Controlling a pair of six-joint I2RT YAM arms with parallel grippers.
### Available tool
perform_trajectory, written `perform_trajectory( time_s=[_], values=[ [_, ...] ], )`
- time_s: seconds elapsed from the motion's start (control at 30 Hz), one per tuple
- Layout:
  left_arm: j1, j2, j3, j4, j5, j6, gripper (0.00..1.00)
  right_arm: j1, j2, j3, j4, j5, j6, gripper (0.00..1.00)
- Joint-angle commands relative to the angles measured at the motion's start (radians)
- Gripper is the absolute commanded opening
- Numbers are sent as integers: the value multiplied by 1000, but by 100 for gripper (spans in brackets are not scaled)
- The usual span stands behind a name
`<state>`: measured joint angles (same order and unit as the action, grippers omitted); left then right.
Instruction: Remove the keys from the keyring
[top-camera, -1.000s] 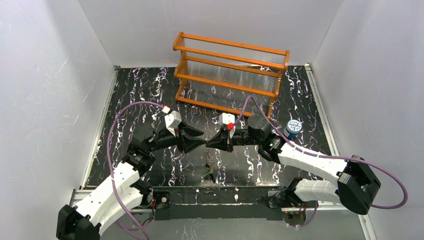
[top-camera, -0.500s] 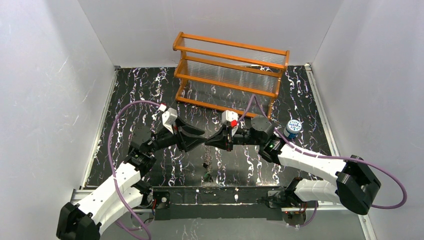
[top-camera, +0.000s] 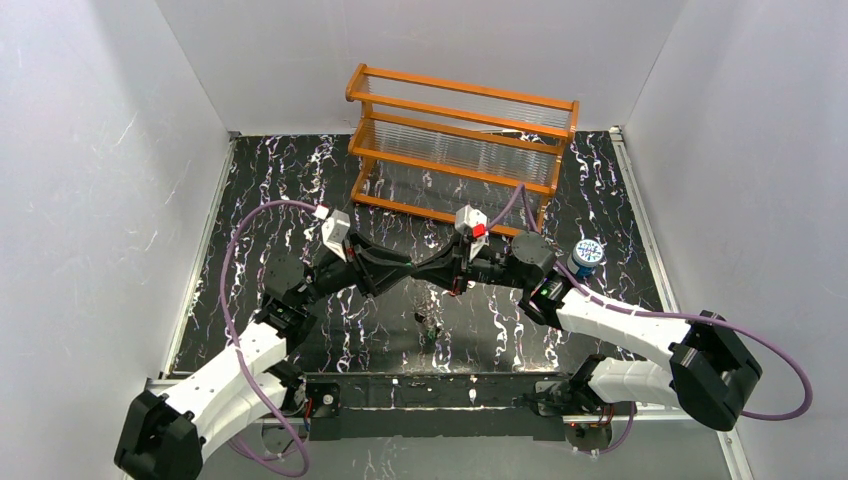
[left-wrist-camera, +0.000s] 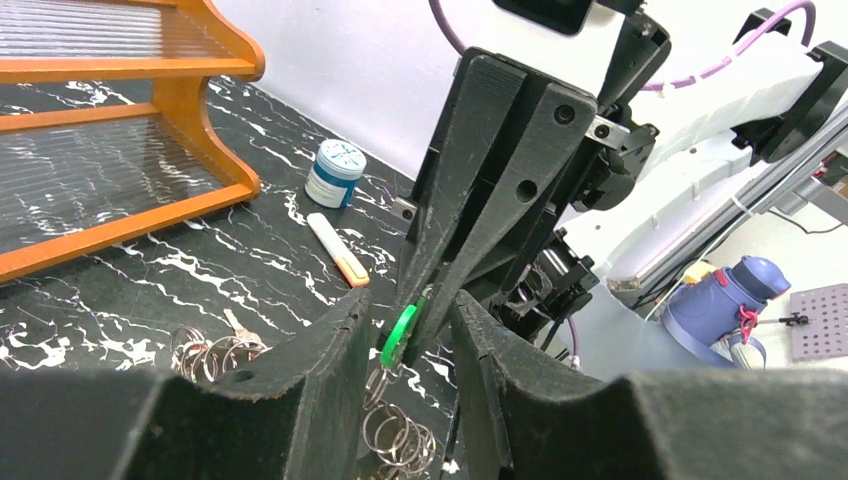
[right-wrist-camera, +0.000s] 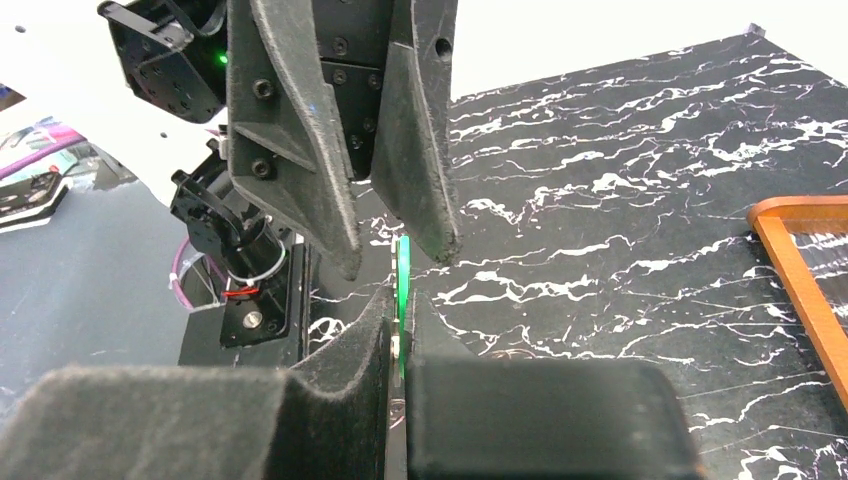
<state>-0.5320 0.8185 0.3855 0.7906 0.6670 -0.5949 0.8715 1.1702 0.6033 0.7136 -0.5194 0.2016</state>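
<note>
My right gripper (right-wrist-camera: 400, 300) is shut on a green-headed key (right-wrist-camera: 403, 270) and holds it edge-on above the black marbled table (top-camera: 300, 200). In the left wrist view the green key (left-wrist-camera: 403, 335) sits between my left gripper's (left-wrist-camera: 410, 300) open fingers, which flank it and the right fingertips with a gap on each side. The keyring (left-wrist-camera: 395, 440), a chain of linked silvery split rings, hangs from the green key. Seen from above, the two grippers meet tip to tip, left gripper (top-camera: 402, 268) against right gripper (top-camera: 428, 270), with the dangling bunch (top-camera: 426, 326) below them.
An orange wooden rack (top-camera: 460, 140) stands at the back. A jar with a blue-white lid (top-camera: 586, 255) sits beside the right arm, and a tube with an orange cap (left-wrist-camera: 337, 248) lies near it. A second cluster of rings with a silver key (left-wrist-camera: 215, 350) lies on the table.
Both grippers have moved together away from the front edge toward the rack, lifting the hanging bunch. The left fingers have drawn a little closer around the green key.
</note>
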Motion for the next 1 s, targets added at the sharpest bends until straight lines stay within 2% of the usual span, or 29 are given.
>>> perform_trajectory(
  time_s=[0.0,0.3,0.77,0.87,0.97],
  values=[
    [3,24,-10,111,-26,-40,33,-4,-14,-6,154,5,59,1],
    [1,48,-14,165,-54,-76,21,-9,9,-20,213,-24,102,1],
    [-46,91,-30,234,-47,-103,26,-36,53,-37,365,-79,233,1],
    [-63,113,-23,268,-49,-111,22,-37,63,-35,378,-94,245,1],
    [-74,134,-11,295,-33,-114,10,-38,67,-35,384,-99,252,1]
  ],
)
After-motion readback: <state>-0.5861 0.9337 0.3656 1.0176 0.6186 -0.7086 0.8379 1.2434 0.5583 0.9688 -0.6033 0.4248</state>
